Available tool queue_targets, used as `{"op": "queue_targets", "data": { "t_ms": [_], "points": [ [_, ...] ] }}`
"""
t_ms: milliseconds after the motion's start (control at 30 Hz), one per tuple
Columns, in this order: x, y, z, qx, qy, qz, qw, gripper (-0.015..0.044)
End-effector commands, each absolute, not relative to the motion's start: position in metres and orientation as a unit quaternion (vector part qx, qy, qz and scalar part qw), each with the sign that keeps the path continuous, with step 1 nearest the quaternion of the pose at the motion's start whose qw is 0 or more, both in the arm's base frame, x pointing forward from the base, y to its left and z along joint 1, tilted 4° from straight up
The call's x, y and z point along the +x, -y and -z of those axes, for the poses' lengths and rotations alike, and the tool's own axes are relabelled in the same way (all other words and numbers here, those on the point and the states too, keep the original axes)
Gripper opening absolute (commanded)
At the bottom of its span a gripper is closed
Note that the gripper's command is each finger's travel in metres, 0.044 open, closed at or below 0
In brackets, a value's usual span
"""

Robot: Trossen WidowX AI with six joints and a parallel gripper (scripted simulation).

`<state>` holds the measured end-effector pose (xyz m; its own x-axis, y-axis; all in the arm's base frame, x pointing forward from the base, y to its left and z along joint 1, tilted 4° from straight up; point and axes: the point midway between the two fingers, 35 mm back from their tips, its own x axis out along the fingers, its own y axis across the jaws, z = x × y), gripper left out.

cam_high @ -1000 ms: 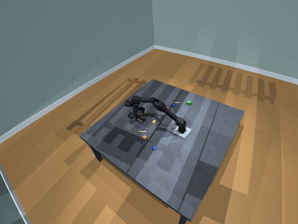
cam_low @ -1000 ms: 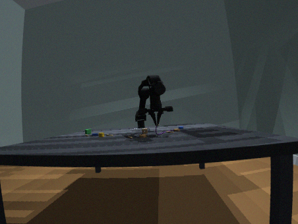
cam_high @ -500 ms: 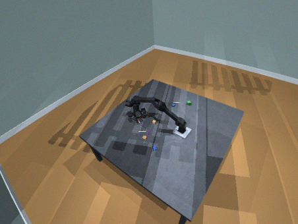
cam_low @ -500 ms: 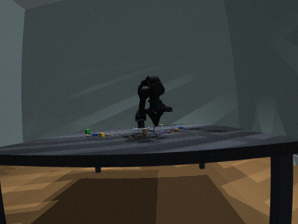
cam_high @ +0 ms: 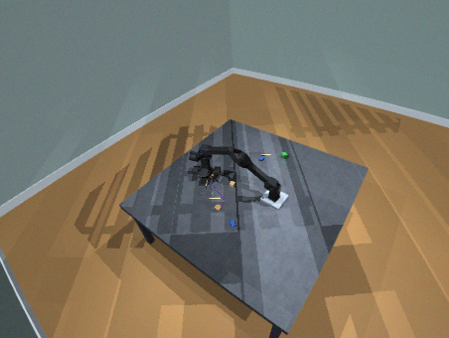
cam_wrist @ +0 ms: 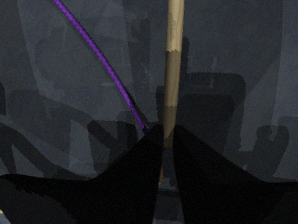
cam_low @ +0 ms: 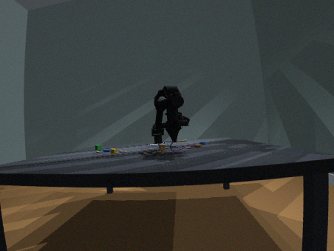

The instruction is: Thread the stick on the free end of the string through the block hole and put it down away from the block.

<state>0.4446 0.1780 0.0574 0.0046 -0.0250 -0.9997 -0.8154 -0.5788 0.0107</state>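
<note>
My gripper [cam_wrist: 167, 132] [cam_high: 211, 174] [cam_low: 171, 141] is shut on the thin wooden stick [cam_wrist: 174, 43], which sticks out straight ahead of the fingertips. The purple string [cam_wrist: 87, 36] [cam_high: 217, 193] [cam_low: 178, 149] runs from the stick's held end down to the table. It leads to the round wooden button [cam_high: 218, 207] [cam_low: 197, 145]. The wooden block [cam_high: 231, 184] [cam_low: 162, 147] stands on the table a short way from the gripper. The gripper hangs low over the table at the string's end. The block's hole is too small to make out.
A loose stick [cam_high: 215, 198] lies near the string and another [cam_high: 266, 154] lies at the back. Blue pieces [cam_high: 261, 159] [cam_high: 232, 224], a green cube [cam_high: 284, 155] [cam_low: 98, 147] and a yellow cube [cam_low: 113, 150] are scattered about. The arm's base [cam_high: 275, 199] is to the right.
</note>
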Motion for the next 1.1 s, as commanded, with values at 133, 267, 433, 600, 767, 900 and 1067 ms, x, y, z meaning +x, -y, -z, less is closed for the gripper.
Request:
{"op": "queue_targets", "data": {
  "t_ms": [133,267,433,600,767,900,1067],
  "points": [
    [0.4441,-0.1749,-0.0548,-0.587,-0.412,-0.573,0.396,0.0],
    [0.4441,-0.1739,-0.054,-0.562,-0.446,-0.547,0.431,0.0],
    [0.444,-0.1727,-0.053,-0.528,-0.487,-0.512,0.472,0.0],
    [0.4439,-0.1714,-0.052,-0.49,-0.524,-0.473,0.511,0.0],
    [0.4438,-0.1702,-0.0509,-0.45,-0.558,-0.432,0.547,0.0],
    [0.4438,-0.1691,-0.0501,-0.416,-0.584,-0.397,0.573,0.0],
    [0.4436,-0.1679,-0.0491,-0.372,-0.612,-0.352,0.603,0.0]
  ]
}}
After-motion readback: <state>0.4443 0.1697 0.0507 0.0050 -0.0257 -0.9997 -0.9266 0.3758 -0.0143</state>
